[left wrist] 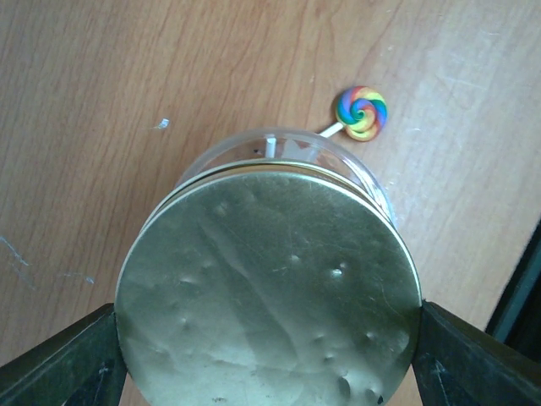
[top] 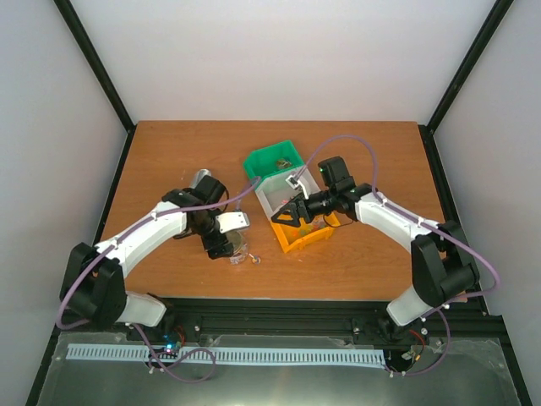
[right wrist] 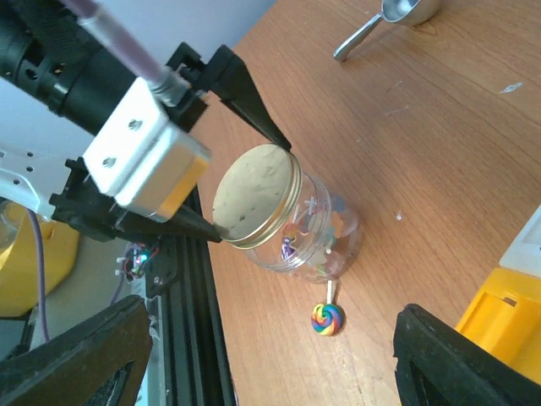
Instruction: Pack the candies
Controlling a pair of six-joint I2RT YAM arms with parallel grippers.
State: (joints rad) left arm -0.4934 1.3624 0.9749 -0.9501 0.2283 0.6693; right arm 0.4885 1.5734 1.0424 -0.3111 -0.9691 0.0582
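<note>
A small clear jar point(right wrist: 325, 241) with a gold lid point(left wrist: 269, 288) stands on the wooden table, with mixed-colour candies showing through its wall. My left gripper point(left wrist: 269, 342) is shut on the lid, one dark finger point(left wrist: 59, 364) pressed against each side of its rim. A rainbow swirl lollipop point(right wrist: 327, 319) lies on the table beside the jar, its stick pointing at the glass. My right gripper point(right wrist: 275, 355) hangs open with nothing between its fingers. From above, the left gripper point(top: 230, 245) sits on the jar, and the right gripper point(top: 292, 213) hovers over the bins.
Green point(top: 254, 162), white point(top: 269, 203) and orange point(top: 292, 244) bins stand in a row right of the jar; something small lies in the green one. A metal scoop point(right wrist: 385, 17) lies farther back on the table. The black frame rail point(right wrist: 182, 321) runs along the near edge.
</note>
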